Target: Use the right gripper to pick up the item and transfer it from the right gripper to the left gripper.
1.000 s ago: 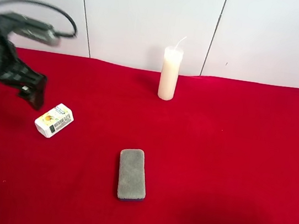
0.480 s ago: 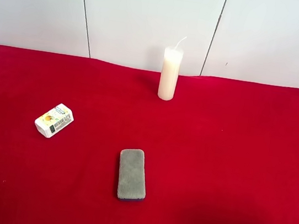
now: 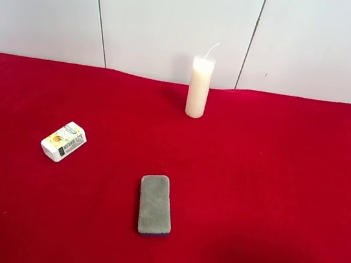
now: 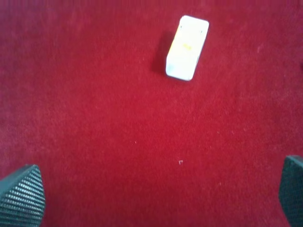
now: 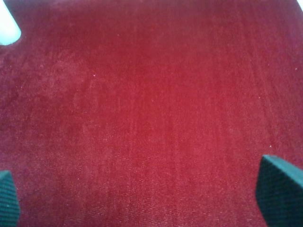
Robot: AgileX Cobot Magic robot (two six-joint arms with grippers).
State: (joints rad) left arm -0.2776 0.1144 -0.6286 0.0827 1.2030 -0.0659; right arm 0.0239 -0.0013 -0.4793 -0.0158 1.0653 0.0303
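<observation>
The small white box (image 3: 63, 141) lies flat on the red-covered bench (image 3: 273, 178), toward the exterior high view's left side. Its top face carries an orange-yellow picture and some dark print, and the end facing the camera has a dark block that could be a barcode; none of the writing is sharp enough to read. In the left wrist view the same box (image 4: 187, 47) shows as a white oblong with a faint yellow mark, also unreadable.

In the exterior high view the box's long axis runs on a diagonal, its far end pointing up and to the right, its near end down and to the left.

The grey pad (image 3: 155, 204) lies near the middle of the bench, well apart from the box, its long axis running roughly toward and away from the camera. A thin blue edge shows under its near end. The white candle (image 3: 199, 87) stands upright at the back, a bent wick at its top.

Neither arm appears in the exterior high view. The left gripper (image 4: 156, 191) hangs above bare cloth, its fingers (image 4: 21, 196) spread wide and holding nothing, the box clear of them. The right gripper (image 5: 144, 194) is likewise wide apart and empty, its fingers (image 5: 279, 196) over bare cloth.
</observation>
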